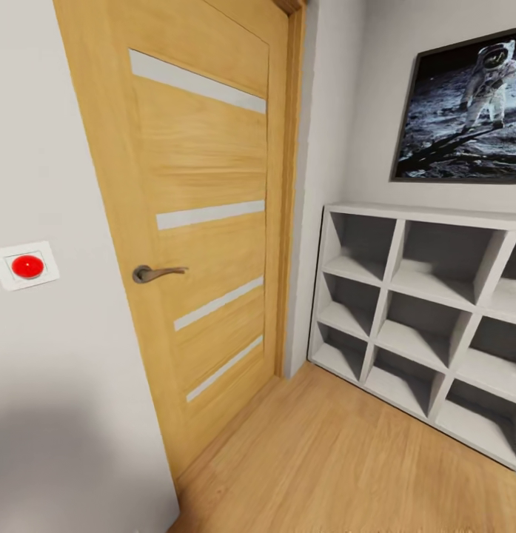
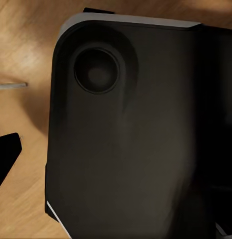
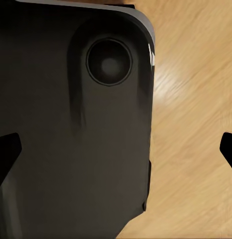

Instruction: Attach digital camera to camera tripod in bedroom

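Right pincer point(image 3: 116, 149) stands open, dark fingertips at both picture edges, above a black robot panel point(image 3: 71, 149) and plank floor point(image 3: 195, 124). Left pincer: one fingertip point(image 2: 6, 154) visible; state cannot be determined. Head view: wooden door point(image 1: 206, 222) at 11 o'clock, grey cube shelving point(image 1: 428, 326) at 3 o'clock, astronaut picture point(image 1: 465, 111) at 2 o'clock.

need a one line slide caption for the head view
Head view: closed wooden door with lever handle, red wall button, grey cube shelving under an astronaut moon picture.
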You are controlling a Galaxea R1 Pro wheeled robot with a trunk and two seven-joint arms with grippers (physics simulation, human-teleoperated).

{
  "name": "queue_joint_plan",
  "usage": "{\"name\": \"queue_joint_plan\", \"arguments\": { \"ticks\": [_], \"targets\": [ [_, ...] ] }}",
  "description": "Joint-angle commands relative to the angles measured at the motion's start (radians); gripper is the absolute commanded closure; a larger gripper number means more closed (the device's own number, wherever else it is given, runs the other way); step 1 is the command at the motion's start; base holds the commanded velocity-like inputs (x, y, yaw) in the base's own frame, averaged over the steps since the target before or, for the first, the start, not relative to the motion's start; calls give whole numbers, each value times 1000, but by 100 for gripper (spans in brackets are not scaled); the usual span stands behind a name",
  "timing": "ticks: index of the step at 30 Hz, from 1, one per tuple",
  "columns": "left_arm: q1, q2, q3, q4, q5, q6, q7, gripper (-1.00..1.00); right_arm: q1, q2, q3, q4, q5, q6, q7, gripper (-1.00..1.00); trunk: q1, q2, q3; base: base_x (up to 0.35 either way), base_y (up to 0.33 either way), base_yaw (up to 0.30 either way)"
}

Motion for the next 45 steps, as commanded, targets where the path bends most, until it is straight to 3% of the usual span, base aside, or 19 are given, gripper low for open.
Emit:
{"name": "queue_joint_plan", "arguments": {
  "ticks": [1,45],
  "targets": [
    [0,0,0,1,8,-3,0,-100,0,0,0,0,0,-3,0,-100,0,0,-1,18,99,-250],
    [0,1,2,1,11,-2,2,-100,0,0,0,0,0,-3,0,-100,0,0,-1,0,3,-250]
  ]
}}
